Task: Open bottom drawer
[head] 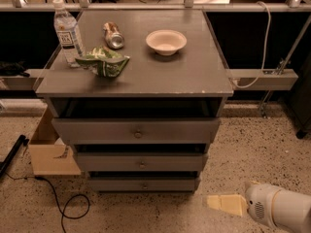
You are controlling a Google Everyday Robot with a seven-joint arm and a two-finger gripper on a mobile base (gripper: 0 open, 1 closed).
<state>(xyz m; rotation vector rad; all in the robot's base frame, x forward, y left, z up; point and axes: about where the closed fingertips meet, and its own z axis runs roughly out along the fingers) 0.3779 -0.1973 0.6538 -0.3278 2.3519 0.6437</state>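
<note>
The grey cabinet (136,72) stands in the middle of the camera view with three drawers. The bottom drawer (143,184) is the lowest and slimmest, with a small round knob (144,185) at its centre, and its front sits nearly flush. My gripper (224,204) is at the lower right, low above the floor, to the right of and below the bottom drawer and apart from it. Its pale fingers point left toward the cabinet.
On the cabinet top are a water bottle (67,32), a can (113,35), a green chip bag (103,62) and a white bowl (165,41). A cardboard box (48,149) and a black cable (63,203) lie on the floor at left.
</note>
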